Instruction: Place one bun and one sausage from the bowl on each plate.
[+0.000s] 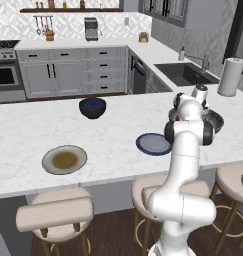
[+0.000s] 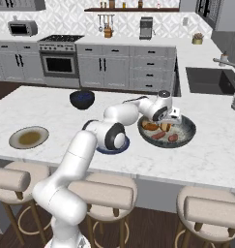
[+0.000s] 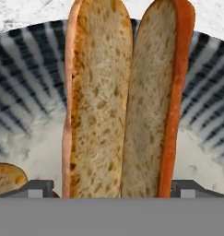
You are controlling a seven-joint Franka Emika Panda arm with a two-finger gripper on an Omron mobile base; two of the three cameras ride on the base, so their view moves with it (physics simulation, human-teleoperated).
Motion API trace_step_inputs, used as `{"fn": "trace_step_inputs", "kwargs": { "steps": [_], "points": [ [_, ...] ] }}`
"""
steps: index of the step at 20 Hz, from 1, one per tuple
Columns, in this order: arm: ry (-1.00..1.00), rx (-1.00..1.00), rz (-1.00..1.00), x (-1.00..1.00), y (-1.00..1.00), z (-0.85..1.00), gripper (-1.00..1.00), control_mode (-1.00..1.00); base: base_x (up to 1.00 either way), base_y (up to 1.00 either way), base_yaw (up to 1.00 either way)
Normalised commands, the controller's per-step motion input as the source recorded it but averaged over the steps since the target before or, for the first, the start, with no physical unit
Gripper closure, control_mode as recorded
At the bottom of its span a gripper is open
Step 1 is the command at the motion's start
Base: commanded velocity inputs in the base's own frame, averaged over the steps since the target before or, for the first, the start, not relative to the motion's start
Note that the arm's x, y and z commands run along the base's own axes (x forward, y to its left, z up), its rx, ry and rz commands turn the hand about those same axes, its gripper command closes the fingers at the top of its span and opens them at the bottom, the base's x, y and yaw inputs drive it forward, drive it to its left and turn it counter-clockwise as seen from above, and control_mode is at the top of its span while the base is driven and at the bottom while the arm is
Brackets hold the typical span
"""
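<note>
On the white marble counter [image 1: 23,130], bowl [image 2: 186,131], two plates [image 1: 64,159]

Buns [image 2: 151,126] and sausages [image 2: 157,135] lie in the bowl [image 2: 188,131]; both plates [image 1: 153,144] sit left of it.

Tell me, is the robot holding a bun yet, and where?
Not yet. The end effector is open around a bun in the bowl, one fingertip each side, at its near end.
</note>
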Motion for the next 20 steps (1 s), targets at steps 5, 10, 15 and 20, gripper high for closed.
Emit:
{"fn": "trace_step_inputs", "kwargs": {
  "steps": [5,10,15,20],
  "points": [
    [0.00,0.00,0.00,0.19,0.00,-0.07,-1.00,-1.00,0.00,0.00,0.00],
    [0.00,0.00,0.00,0.07,0.00,-0.05,1.00,-1.00,0.00,0.00,0.00],
    [0.00,0.00,0.00,0.00,0.00,0.03,1.00,-1.00,0.00,0.00,0.00],
    [-0.01,0.00,-0.04,-0.62,0.07,0.57,1.00,-1.00,0.00,0.00,0.00]
  ]
}}
